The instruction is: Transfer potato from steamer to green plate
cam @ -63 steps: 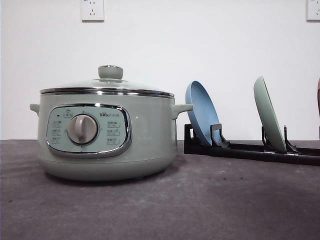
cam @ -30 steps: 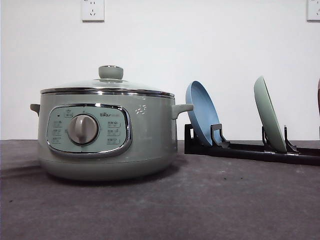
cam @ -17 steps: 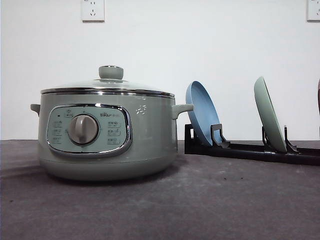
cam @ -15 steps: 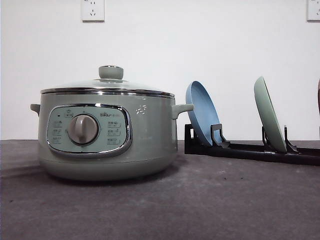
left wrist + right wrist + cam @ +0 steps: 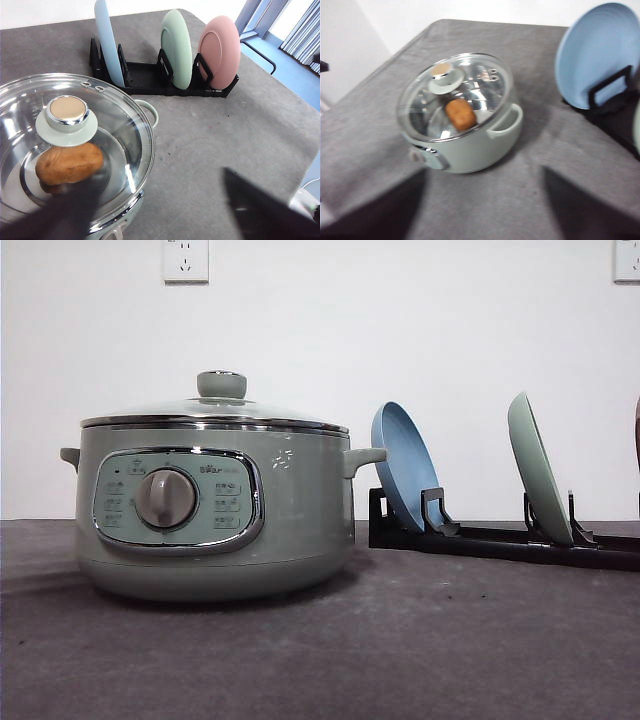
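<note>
Jaws on both arms stand wide, holding nothing. I note the lid (image 5: 70, 150) covers the potato (image 5: 69, 163); a careless lift drops the glass.

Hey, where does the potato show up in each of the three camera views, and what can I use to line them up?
Front view: the potato is not seen; the steamer wall hides its inside.
Left wrist view: the potato lies under the glass lid, beside the lid knob.
Right wrist view: the potato sits inside the steamer, seen through the lid.
Shared landmark: the lid knob, which also tops the steamer in the front view.
</note>
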Robot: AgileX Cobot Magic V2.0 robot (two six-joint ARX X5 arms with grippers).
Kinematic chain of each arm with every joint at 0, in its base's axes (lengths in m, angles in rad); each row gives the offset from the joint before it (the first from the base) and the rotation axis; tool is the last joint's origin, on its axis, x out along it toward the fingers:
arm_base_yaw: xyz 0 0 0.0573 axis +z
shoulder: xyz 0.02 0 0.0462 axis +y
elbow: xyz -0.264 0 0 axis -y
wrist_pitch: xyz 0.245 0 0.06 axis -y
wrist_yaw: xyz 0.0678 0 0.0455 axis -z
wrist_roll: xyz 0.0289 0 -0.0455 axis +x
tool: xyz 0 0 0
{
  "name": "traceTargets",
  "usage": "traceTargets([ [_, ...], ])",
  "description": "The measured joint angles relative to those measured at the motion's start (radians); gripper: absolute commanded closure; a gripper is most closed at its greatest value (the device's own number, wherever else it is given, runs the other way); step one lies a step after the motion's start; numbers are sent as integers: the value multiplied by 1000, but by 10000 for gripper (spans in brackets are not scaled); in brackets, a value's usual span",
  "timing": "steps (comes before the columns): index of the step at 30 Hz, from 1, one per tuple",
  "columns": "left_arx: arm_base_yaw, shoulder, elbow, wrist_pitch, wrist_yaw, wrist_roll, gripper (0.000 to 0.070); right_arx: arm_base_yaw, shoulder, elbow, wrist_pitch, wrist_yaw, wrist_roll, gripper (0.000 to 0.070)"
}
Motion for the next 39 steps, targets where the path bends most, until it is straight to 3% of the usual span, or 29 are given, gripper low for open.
traceTargets([
  [15,0,0,0,0,1,10,0,0,2,0,5,20,8,0],
  [22,0,0,0,0,1,10,0,-1,65,0,109,36,93,3],
  [28,0,0,0,-3,1,10,0,-42,216,68,151,58,142,36],
  [39,-7,0,0,-8,2,10,0,-141,623,393,96,68,152,38],
])
